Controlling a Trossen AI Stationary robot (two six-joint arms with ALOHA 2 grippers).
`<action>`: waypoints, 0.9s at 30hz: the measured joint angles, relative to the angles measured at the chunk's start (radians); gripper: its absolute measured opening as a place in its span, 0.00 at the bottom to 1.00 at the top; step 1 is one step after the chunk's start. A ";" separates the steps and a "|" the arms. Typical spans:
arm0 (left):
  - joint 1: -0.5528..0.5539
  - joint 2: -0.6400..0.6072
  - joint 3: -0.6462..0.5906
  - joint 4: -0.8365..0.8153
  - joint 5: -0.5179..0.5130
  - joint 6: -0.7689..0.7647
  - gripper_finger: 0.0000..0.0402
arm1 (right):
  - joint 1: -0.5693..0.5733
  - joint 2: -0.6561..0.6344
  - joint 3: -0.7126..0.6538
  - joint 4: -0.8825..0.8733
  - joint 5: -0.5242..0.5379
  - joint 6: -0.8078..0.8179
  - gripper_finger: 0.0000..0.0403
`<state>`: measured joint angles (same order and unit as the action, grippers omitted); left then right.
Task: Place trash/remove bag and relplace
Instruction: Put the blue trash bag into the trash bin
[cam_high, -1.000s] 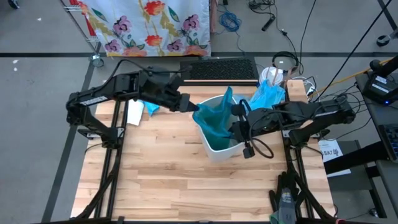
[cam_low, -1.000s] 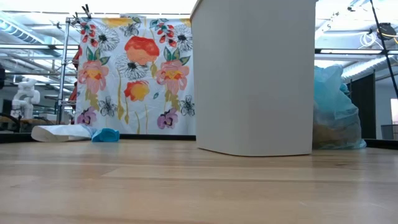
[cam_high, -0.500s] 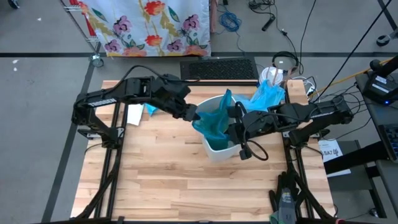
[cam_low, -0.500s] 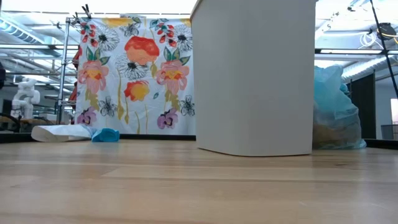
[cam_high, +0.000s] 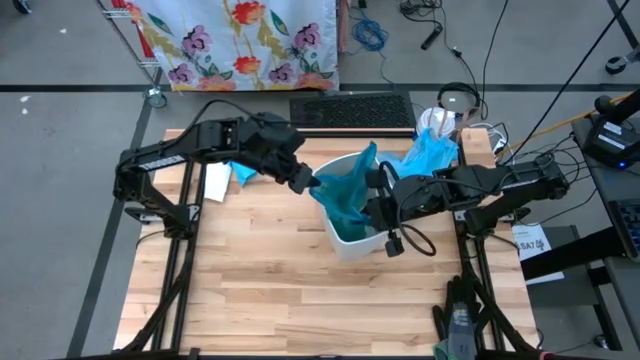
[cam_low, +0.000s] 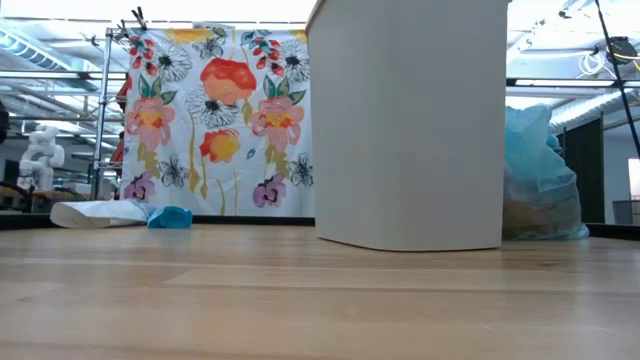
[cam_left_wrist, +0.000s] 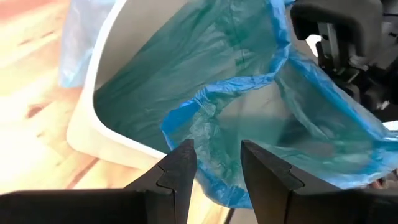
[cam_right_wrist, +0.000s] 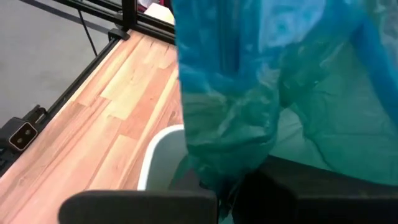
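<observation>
- High view: the white bin (cam_high: 352, 240) stands at the middle of the table (cam_high: 260, 290), with a darker teal bag (cam_high: 345, 192) draped half in, half out of its mouth. The full pale blue bag (cam_high: 430, 152) sits apart at about 1 o'clock from the bin, near the table's far right corner, so the old liner looks removed and only the fitting of the fresh one is left. The left claw (cam_high: 308, 181) is at the bin's 10 o'clock rim; the right claw (cam_high: 381, 207) is at its 3 o'clock side.
- Low view: the bin (cam_low: 408, 125) stands upright; the pale blue bag (cam_low: 540, 180), with brown paper showing through its lower part, rests on the table behind it at 3 o'clock. Loose bits (cam_low: 120, 214) lie far off at 9 o'clock.
- Left wrist view: the left claw (cam_left_wrist: 216, 163) has its jaws apart, holding nothing, just short of the teal bag's (cam_left_wrist: 249, 106) rolled edge over the bin rim (cam_left_wrist: 106, 134).
- Right wrist view: the right claw (cam_right_wrist: 219, 186) is clamped tight on a bunch of the teal bag (cam_right_wrist: 249, 106), holding it up above the bin (cam_right_wrist: 157, 155). The mouth is not yet spread around the rim.
</observation>
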<state>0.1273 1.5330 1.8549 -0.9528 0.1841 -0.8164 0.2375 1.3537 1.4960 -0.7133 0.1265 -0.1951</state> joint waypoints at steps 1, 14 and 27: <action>0.005 0.000 0.000 0.000 0.000 0.014 0.33 | 0.000 0.000 0.000 -0.001 -0.003 0.002 0.00; 0.058 0.001 0.000 -0.001 0.014 0.074 0.33 | 0.007 -0.004 0.000 0.004 -0.022 0.019 0.00; 0.059 0.008 0.000 0.028 0.111 0.097 0.33 | -0.002 -0.004 0.000 0.031 -0.013 0.016 0.00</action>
<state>0.1864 1.5410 1.8549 -0.9248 0.2951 -0.7197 0.2359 1.3500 1.4960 -0.6823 0.1131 -0.1795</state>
